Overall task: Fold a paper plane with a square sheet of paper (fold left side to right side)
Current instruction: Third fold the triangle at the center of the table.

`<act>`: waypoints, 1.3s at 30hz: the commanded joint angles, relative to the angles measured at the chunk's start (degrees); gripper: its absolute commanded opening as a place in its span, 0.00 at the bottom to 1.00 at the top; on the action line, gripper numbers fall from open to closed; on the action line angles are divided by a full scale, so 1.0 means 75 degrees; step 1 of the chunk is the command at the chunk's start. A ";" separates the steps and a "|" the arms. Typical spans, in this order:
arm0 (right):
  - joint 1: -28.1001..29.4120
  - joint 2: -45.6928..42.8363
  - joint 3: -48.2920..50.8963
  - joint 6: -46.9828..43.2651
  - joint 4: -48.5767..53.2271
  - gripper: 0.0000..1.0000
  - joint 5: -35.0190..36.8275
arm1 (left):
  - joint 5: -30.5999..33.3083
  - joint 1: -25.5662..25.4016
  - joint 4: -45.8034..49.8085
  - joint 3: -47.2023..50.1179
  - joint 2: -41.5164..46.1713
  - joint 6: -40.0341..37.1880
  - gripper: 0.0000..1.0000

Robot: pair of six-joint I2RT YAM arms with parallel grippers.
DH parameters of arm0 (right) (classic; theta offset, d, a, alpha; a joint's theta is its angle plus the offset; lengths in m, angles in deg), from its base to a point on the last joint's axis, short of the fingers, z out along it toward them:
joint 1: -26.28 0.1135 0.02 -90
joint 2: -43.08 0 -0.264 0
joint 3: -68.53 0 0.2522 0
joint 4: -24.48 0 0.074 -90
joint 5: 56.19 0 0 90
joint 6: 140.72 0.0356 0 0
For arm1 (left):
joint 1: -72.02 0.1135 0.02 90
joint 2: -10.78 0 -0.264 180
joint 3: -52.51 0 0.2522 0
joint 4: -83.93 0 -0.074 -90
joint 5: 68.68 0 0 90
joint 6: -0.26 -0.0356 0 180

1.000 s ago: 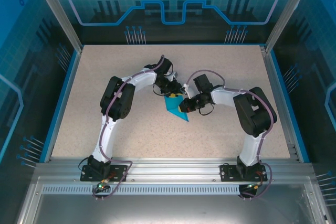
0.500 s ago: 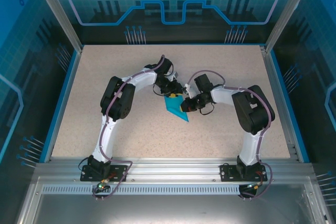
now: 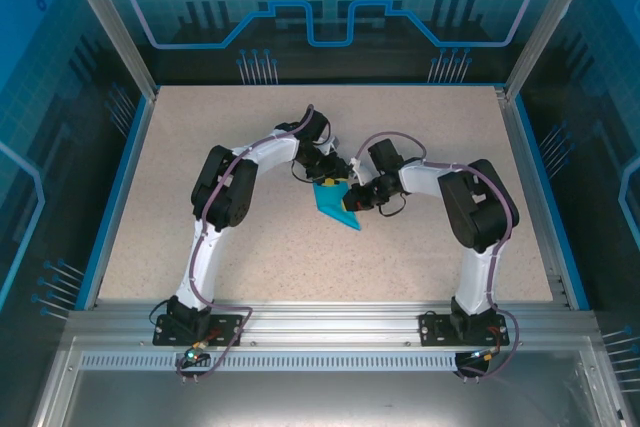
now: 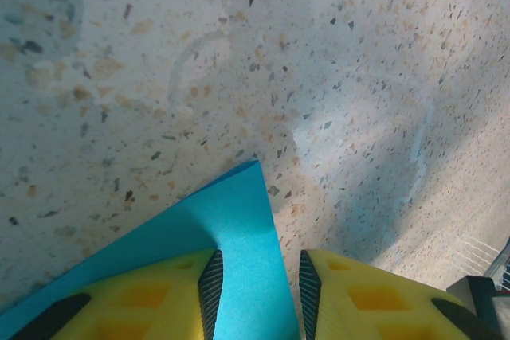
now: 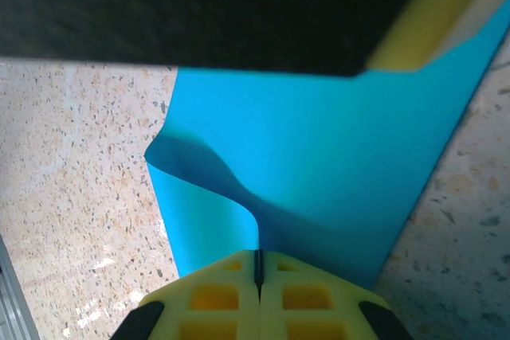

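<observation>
This is a robotics lab cell. A speckled beige tabletop [image 3: 300,257] is edged by a blue border strip [image 3: 117,197]. Behind and to both sides of it stand clear panels [image 3: 330,17] printed with blue circuit and gear graphics, held on aluminium posts [image 3: 110,22]. At its near edge, an extruded aluminium rail [image 3: 330,319] carries the bolted left arm [image 3: 215,197] and right arm [image 3: 478,212].

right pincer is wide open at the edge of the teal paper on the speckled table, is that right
No. The right pincer is not open: the right wrist view shows it shut, pinching a raised edge of the teal paper, which otherwise lies on the speckled table.
</observation>
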State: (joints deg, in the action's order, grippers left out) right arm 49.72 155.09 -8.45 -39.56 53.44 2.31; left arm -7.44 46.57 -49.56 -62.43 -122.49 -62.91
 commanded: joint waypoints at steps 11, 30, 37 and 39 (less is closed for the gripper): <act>-0.0103 0.0239 0.0071 0.0013 0.0292 0.04 0.0225 | 0.0219 -0.0101 0.0554 -0.0047 -0.0324 -0.0106 0.37; -0.0114 -0.0056 0.0272 0.0106 0.0171 0.04 0.0022 | 0.0307 -0.0067 0.0795 -0.0267 -0.0406 -0.0202 0.37; -0.0120 -0.0209 0.0352 0.0156 0.0057 0.04 -0.0057 | 0.0308 -0.0066 0.0792 -0.0269 -0.0406 -0.0208 0.37; -0.0126 -0.0282 0.0367 0.0165 0.0058 0.04 -0.0053 | 0.0313 -0.0069 0.0798 -0.0267 -0.0406 -0.0198 0.37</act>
State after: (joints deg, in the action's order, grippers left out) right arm 49.57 154.61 -6.83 -38.86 52.17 2.07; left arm -6.80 46.40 -47.30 -64.29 -123.23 -63.33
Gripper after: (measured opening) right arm 0.043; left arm 0.371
